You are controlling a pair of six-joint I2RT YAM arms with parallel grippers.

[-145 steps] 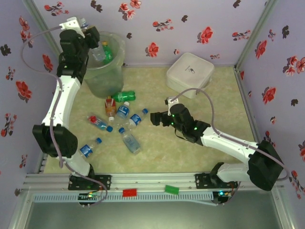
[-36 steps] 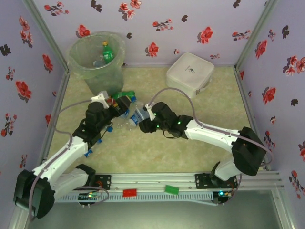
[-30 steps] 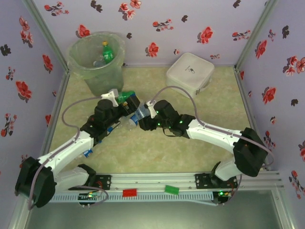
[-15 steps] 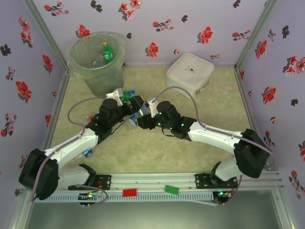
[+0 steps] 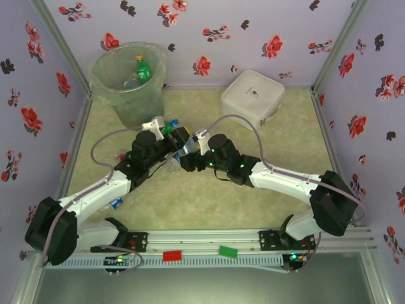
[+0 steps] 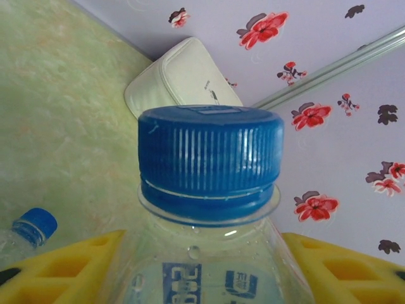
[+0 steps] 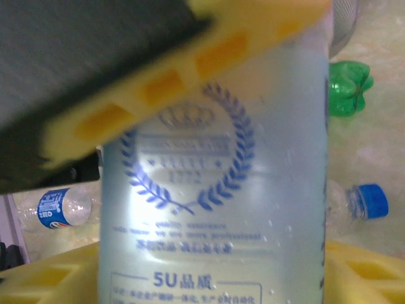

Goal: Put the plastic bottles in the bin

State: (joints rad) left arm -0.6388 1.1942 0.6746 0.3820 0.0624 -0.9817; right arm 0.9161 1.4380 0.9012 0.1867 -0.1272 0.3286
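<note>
Currently the job looks partly done, judging from how the bottles lie. Nearest the arm bases, a blue-labelled bottle [image 5: 115, 202] lies on the table [image 5: 297, 126] at the near left, partly under the left arm, so it is yet to be collected.

Mid-table, both arms meet over one clear blue-capped bottle [image 6: 209, 158]. The left gripper [image 6: 202, 235] has a yellow finger on each side of the bottle just below its neck. The right gripper [image 7: 213, 253] flanks the printed body of the same bottle. Both sets of fingers sit close against the plastic, but I cannot tell which claw is clamped and which is loose.

Just beyond them lie a green bottle [image 7: 350, 88] and another clear bottle [image 7: 354, 206] with a blue cap. The arms may hide more bottles.

Farther back, in the far left corner, stands the bin [image 5: 136, 104], pale green and lined with a clear bag. It holds at least one green yellow-capped bottle [image 5: 142, 68] beside something clear. A white lidded box [image 5: 252, 95] sits at the far right, well apart from the bin.

For movement, the right half of the table is bare except for the white box. The way from the grippers to the bin is short, but the green bottle lies between. The bin's rim is tall and close to the left and far walls, so a carry would need height and little sideways swing.
</note>
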